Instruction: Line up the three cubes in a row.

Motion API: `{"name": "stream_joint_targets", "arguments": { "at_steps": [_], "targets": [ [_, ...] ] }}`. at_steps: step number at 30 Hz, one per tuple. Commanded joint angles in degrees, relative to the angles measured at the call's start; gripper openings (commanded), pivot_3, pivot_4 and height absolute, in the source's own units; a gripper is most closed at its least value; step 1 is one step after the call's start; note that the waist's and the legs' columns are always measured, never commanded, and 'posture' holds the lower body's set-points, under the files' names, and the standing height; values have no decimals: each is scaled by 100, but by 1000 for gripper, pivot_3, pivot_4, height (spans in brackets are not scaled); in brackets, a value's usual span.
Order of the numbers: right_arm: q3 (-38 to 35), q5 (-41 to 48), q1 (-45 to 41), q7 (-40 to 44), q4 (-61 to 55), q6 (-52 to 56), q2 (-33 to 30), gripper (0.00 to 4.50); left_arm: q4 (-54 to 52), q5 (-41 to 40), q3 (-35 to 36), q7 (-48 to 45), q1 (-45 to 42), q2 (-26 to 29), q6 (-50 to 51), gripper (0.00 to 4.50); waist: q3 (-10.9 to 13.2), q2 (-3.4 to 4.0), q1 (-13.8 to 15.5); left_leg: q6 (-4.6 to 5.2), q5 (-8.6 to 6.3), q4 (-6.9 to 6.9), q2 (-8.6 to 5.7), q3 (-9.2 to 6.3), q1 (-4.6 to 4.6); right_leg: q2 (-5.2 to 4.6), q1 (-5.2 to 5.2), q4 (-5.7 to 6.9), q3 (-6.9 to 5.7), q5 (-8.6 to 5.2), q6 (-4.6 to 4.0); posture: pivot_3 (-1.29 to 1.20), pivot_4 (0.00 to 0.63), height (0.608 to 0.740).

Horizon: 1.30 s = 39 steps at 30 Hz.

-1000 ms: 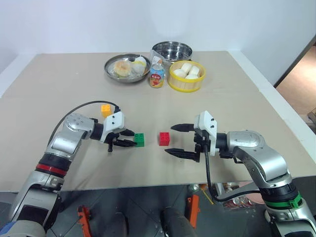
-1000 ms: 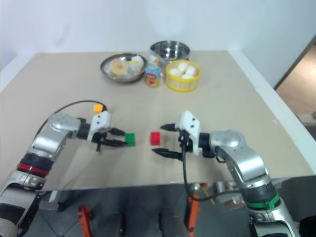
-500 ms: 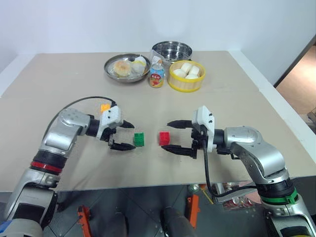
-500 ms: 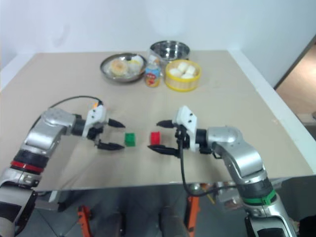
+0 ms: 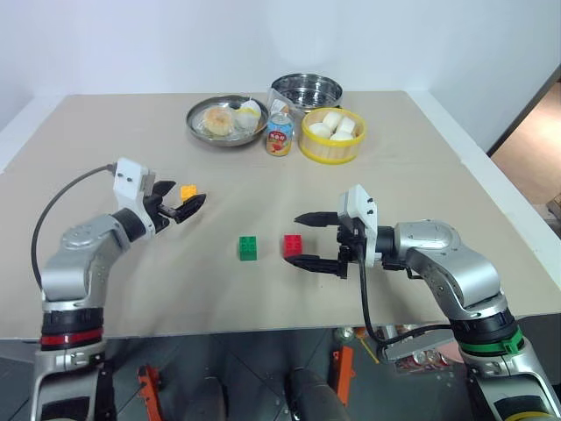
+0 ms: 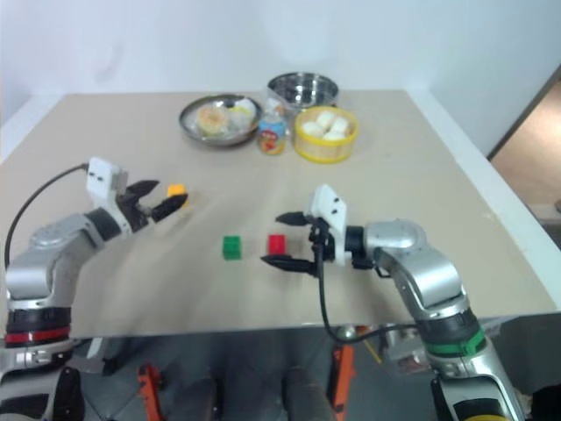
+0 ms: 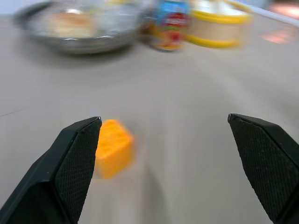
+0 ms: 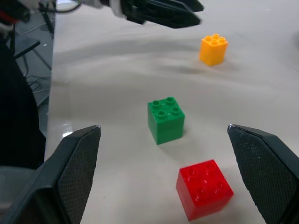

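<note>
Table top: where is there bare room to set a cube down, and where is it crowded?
Bare table runs between the back dishes and the green cube and red cube, and along the near edge. Crowded: the back, with the steel plate, drink can, steel pot and yellow bun bowl; also around the yellow-orange cube by the left gripper.

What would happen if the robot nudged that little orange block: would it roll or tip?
Probably neither. The orange block has flat sides and sits squarely on the table, so it should slide. It looks like hard, small plastic, so likely stiff and light. Its smooth sides might slip between the open left gripper fingers.
</note>
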Motion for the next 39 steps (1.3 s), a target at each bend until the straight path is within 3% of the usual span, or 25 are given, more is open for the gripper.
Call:
{"name": "stream_joint_targets", "arguments": {
  "at_steps": [1,4,9,17,23,39],
  "targets": [
    [-33,-20,-158,77,10,-130,-13,4500,-509,409,-49,1116,182,-561,-600,4480,0,0,9,-1,0,0,-2,1,1,-2,2,-1,1,0,1,0,150,734],
    [-11,-46,-195,107,43,-148,-27,4500,-576,660,-227,1743,297,-1039,-771,4480,0,-1,30,-6,4,1,-6,1,2,-4,4,-1,3,2,4,0,150,734],
    [-30,-90,-235,149,67,-138,-64,4500,-281,904,-351,2371,305,-1379,-862,4480,0,-1,25,-9,5,0,-7,1,5,-1,3,-1,4,7,2,0,150,734],
    [-128,1,-238,103,76,-47,-48,4500,407,1005,-268,2837,-4,-1377,-1075,4480,0,-1,28,-13,7,0,-8,1,4,-1,3,-1,4,7,3,0,150,734],
    [-514,133,-419,-346,499,-304,455,4500,933,993,-361,2781,-251,-1317,-1231,4480,-1,-2,15,-15,9,-1,-9,0,4,0,2,-1,4,8,3,0,150,734],
    [-387,-275,-487,-524,851,-893,645,4500,2099,937,-414,2712,-828,-1340,-1745,4480,0,-2,14,-18,10,-7,-9,-1,3,-1,1,-2,3,7,7,0,150,734]
  ]
}}
